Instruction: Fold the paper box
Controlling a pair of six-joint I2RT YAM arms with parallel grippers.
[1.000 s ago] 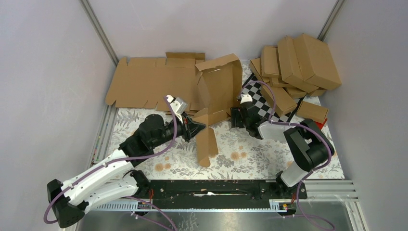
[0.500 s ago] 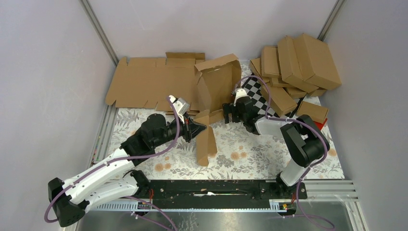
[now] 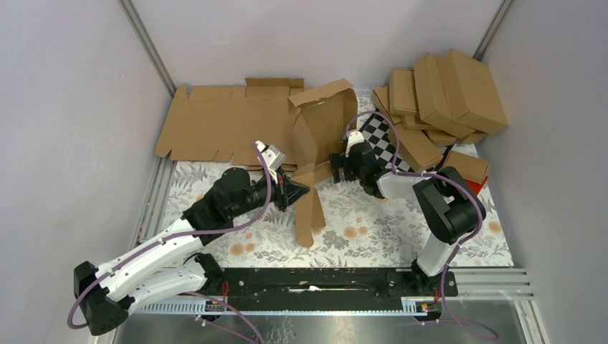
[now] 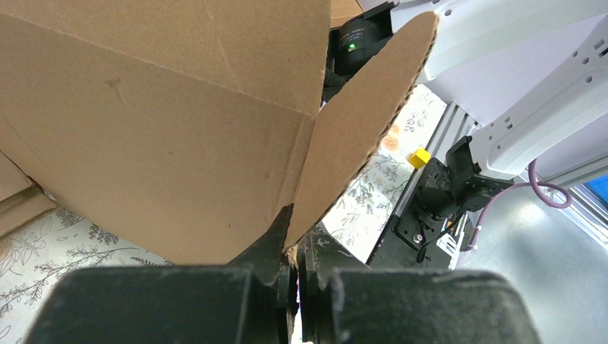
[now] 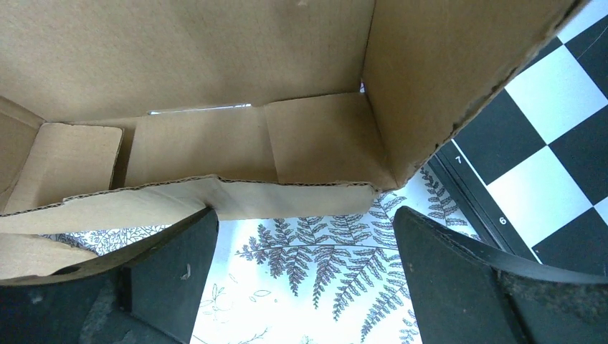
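The paper box (image 3: 323, 129) stands half-formed at the table's middle back, brown walls raised, with a long flap (image 3: 308, 208) reaching toward the front. My left gripper (image 3: 297, 190) is shut on that flap's edge. In the left wrist view the cardboard (image 4: 158, 136) fills the upper left and middle and its corner sits pinched at the gripper (image 4: 296, 252). My right gripper (image 3: 337, 166) is open at the box's near right corner. In the right wrist view the box (image 5: 215, 64) lies just ahead of the gripper (image 5: 305, 218), whose left finger (image 5: 176, 254) sits under a low flap edge. Nothing lies between its jaws.
Flat cardboard blanks (image 3: 222, 122) lie at the back left. A pile of folded boxes (image 3: 444, 93) fills the back right, beside a checkered board (image 3: 383, 143) and a red block (image 3: 482, 183). Grey walls close in both sides. A fern-patterned cloth (image 3: 373, 222) covers the table.
My right gripper has moved left up to the box and opened wide. The box's upright wall has shifted slightly left. My left gripper keeps its hold in the same place.
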